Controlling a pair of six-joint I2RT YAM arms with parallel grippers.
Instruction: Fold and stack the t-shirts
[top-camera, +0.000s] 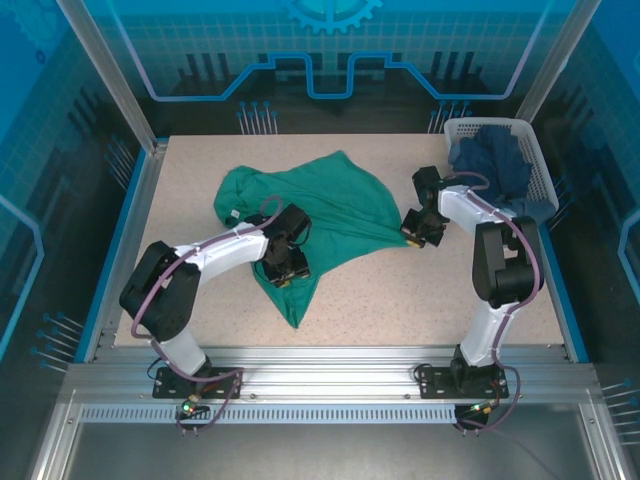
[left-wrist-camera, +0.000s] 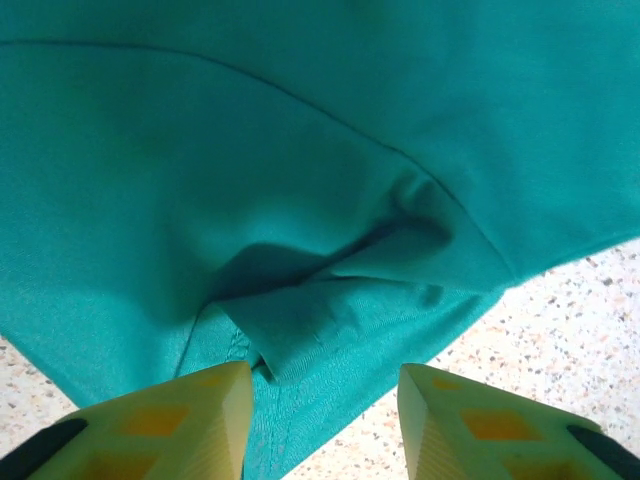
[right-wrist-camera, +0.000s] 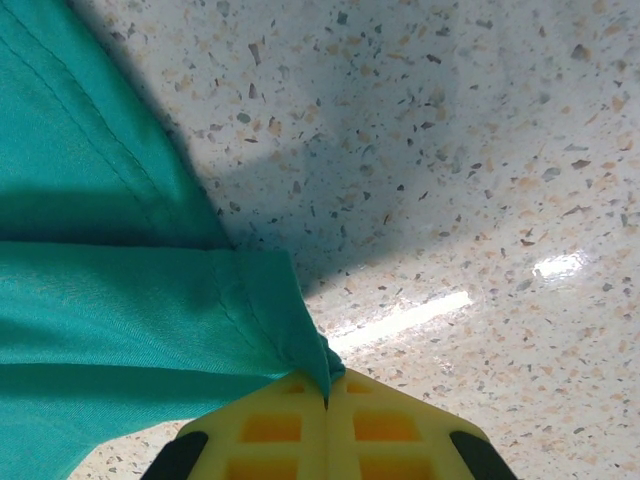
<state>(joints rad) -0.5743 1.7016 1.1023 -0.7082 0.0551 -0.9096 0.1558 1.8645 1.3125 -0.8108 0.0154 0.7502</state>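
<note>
Jaws apart, the left gripper (left-wrist-camera: 325, 425) is poised to pinch a fold of the teal t-shirt (top-camera: 340, 200) on the table (top-camera: 420, 300). Its corner is clamped in the right gripper (right-wrist-camera: 327, 385), seemingly for spreading; navy t-shirts (top-camera: 495, 160) are heaped in the far basket (top-camera: 538, 165)

This is a robotics lab test cell rather than a home or a shop. In the overhead view, a left arm (top-camera: 215, 255) and a right arm (top-camera: 505, 265) are bolted to an aluminium rail (top-camera: 330, 362) along the bottom of the frame, and purple cables (top-camera: 150, 297) run along their links. The speckled tabletop (top-camera: 400, 300), with blue edging (top-camera: 135, 230) on its sides, sits inside an enclosure. Slanted metal posts (top-camera: 105, 70) at upper left and upper right carry translucent blue panels (top-camera: 200, 50) printed with circuit lines and, at top centre, a gear emblem (top-camera: 332, 10).
</note>
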